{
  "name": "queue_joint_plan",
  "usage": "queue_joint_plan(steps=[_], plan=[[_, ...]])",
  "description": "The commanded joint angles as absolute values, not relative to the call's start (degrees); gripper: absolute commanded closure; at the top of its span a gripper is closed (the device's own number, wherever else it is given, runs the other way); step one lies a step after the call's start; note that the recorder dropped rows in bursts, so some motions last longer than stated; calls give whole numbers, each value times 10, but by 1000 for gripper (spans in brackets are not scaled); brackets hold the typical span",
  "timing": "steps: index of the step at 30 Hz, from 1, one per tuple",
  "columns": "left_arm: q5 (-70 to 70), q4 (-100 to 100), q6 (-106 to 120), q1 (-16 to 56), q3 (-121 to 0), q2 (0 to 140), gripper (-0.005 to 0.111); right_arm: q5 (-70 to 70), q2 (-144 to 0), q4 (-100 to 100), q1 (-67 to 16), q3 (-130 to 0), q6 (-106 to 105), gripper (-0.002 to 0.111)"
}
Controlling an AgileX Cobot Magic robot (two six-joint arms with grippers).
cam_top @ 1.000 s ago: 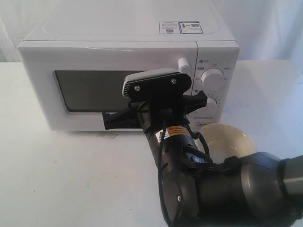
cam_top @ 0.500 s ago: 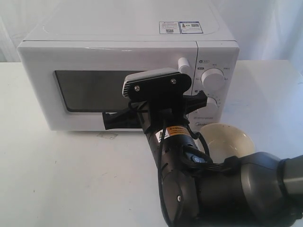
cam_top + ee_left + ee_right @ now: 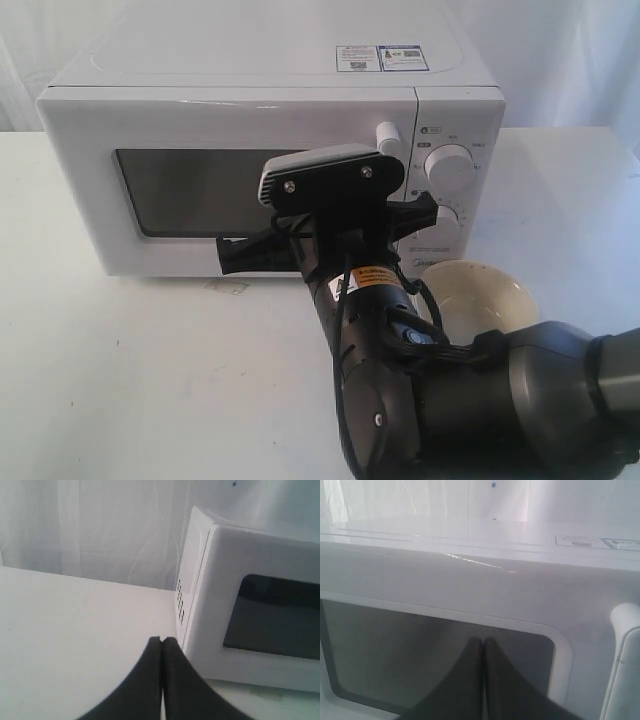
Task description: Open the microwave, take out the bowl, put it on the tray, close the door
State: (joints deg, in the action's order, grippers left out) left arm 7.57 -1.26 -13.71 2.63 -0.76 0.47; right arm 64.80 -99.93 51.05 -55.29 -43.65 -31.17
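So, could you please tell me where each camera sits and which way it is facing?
Exterior view: sits behind the right arm, facing the microwave front and the bowl.
Left wrist view: low over the table, looking past the shut left gripper at the microwave's vented side corner.
Right wrist view: close to the door, looking past the shut right gripper at its window, handle alongside.
Shared: all three show the door's dark window.

Microwave [image 3: 230,50] on surface [image 3: 120,380], door [image 3: 90,130] at left, knobs [image 3: 448,168] on panel [image 3: 487,215] at right, stickers [image 3: 382,57] on top, bowl [image 3: 480,295] on surface before panel, right arm [image 3: 400,360] before door.
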Motion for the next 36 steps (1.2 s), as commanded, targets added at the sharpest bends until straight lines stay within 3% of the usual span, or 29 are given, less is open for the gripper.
queue_joint_plan(steps=[1, 9, 36], plan=[[31, -17, -54, 24, 0, 0, 107, 651, -995, 509, -554, -432, -316, 108], [-145, -17, 29, 23, 0, 0, 107, 652, -995, 509, -554, -432, -315, 108], [-143, -17, 13, 23, 0, 0, 107, 652, -995, 509, -554, -432, -327, 108]])
